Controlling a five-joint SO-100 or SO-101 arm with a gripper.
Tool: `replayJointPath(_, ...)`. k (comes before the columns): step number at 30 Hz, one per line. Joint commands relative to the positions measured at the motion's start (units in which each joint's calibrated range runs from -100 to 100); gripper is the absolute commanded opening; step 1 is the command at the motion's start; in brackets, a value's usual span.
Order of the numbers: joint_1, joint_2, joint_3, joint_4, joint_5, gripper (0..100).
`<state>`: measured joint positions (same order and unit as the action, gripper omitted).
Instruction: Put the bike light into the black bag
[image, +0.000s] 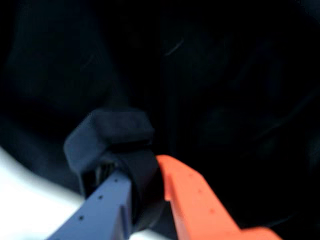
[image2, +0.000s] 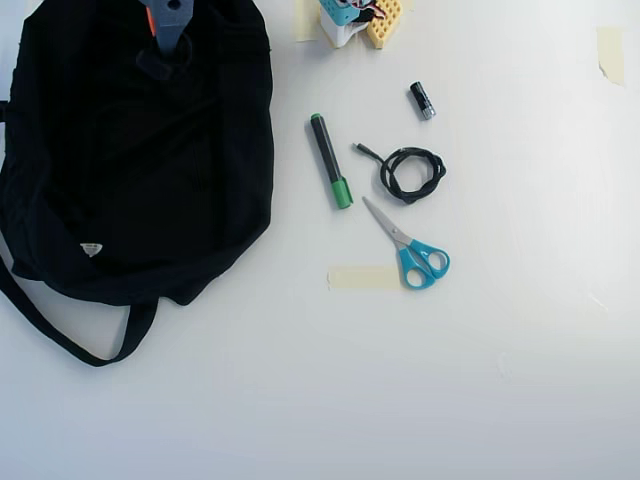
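The desk (image2: 420, 400) under me is white and bare over most of its width. The black bag (image2: 130, 190) is by far the biggest thing on it, spread over the upper left of the overhead view, with its long strap (image2: 60, 335) looping out below it and a small white triangular label (image2: 91, 249) near its lower left. In the wrist view the bag's dark cloth fills almost everything behind my fingers.

To the right of the bag in the overhead view lie the scissors (image2: 410, 245) with blue handles, their blades pointing up and left and one handle resting on a strip of pale tape (image2: 362, 278). Above them are the green-capped marker (image2: 329, 160), lying nearly upright in the view, and the coiled black cable (image2: 410, 172) just beside it. A small black cylinder with a silver tip (image2: 422, 101) sits apart, higher up.

My fingers (image: 145, 185), one blue-grey and one orange, are closed around the bike light (image: 112, 137), gripping it by its strap loop. Its chunky block body sticks out past my fingertips, but its long axis runs mostly across my fingers. In the overhead view my fingers (image2: 168, 40) sit over the bag's top edge, and the bike light is hard to make out against the black fabric there.
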<state>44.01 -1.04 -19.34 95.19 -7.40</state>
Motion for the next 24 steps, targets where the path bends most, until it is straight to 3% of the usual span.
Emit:
replayJointPath(1, 6.0, 0.0, 2.4, -9.9, 0.1, 2)
replayJointPath(3, 8.0, 3.4, 10.7, -20.8, 0.1, 2)
replayJointPath(7, 10.1, 10.3, 21.7, -32.8, 1.0, 2)
replayJointPath(9, 9.8, 10.9, 21.9, -32.2, 0.5, 3)
replayJointPath(13, 7.9, 6.1, 20.6, -24.4, -1.4, 25)
replayJointPath(15, 6.3, -1.5, 20.6, -20.4, -2.0, 31)
replayJointPath(18, -2.0, -16.6, 20.6, -15.2, -2.2, 31)
replayJointPath(22, -24.9, -36.5, 21.4, -14.1, -5.1, 31)
replayJointPath(24, -36.2, -37.6, 21.5, -14.1, -7.2, 18)
